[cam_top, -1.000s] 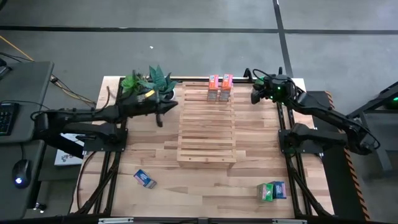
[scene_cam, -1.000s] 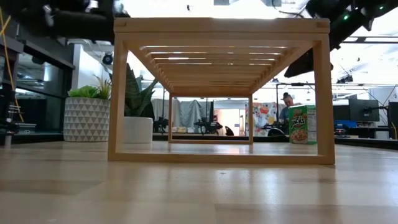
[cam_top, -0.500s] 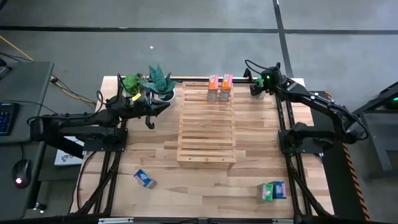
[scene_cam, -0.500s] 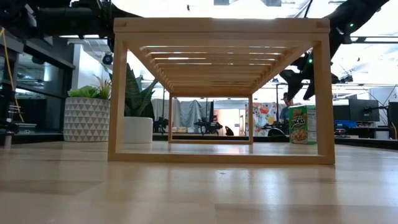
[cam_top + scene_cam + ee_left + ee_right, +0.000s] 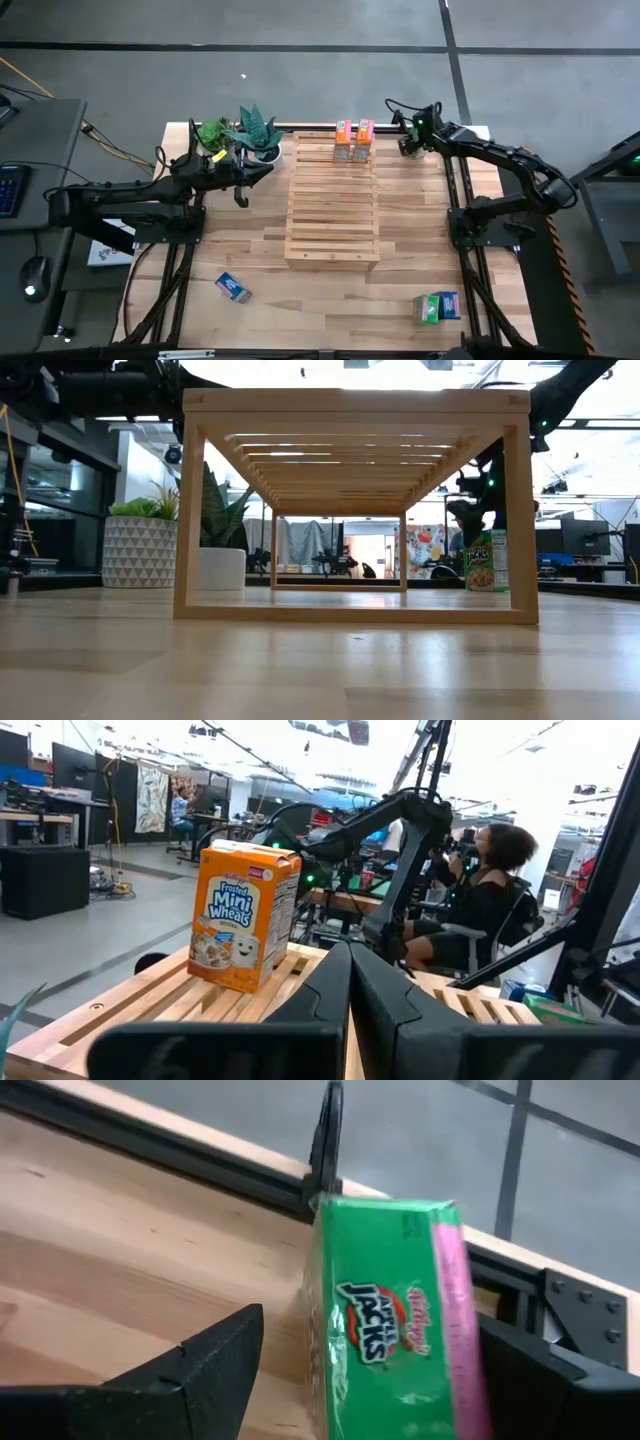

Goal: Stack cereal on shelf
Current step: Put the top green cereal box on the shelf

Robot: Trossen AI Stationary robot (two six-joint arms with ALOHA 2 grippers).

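The light-wood slatted shelf (image 5: 332, 210) stands mid-table. Two orange cereal boxes (image 5: 353, 140) stand upright on its far end; one shows in the left wrist view (image 5: 245, 915). A green cereal box (image 5: 385, 1320) stands upright on the tabletop by the far right edge, also seen in the low view (image 5: 487, 563). My right gripper (image 5: 408, 142) is open above it, with one finger on each side of the box (image 5: 370, 1320). My left gripper (image 5: 243, 192) is shut and empty, left of the shelf near the plants. My right gripper comes at the green box slanting down from the table's right, one finger beside each broad side. The finger (image 5: 530, 1370) by the box's pink edge (image 5: 462, 1330) is very close; I cannot tell whether it touches. The other finger stands apart.
Two potted plants (image 5: 240, 132) stand at the far left. A blue box (image 5: 232, 288) lies near the front left, and a green and a blue box (image 5: 437, 307) near the front right. A black rail (image 5: 200, 1155) runs along the far edge. A person (image 5: 490, 890) sits beyond the table.
My right gripper has gone down and a little toward the table's far edge, opening over the green box. My left gripper has drawn back toward the table's left edge, away from the shelf, then kept still.
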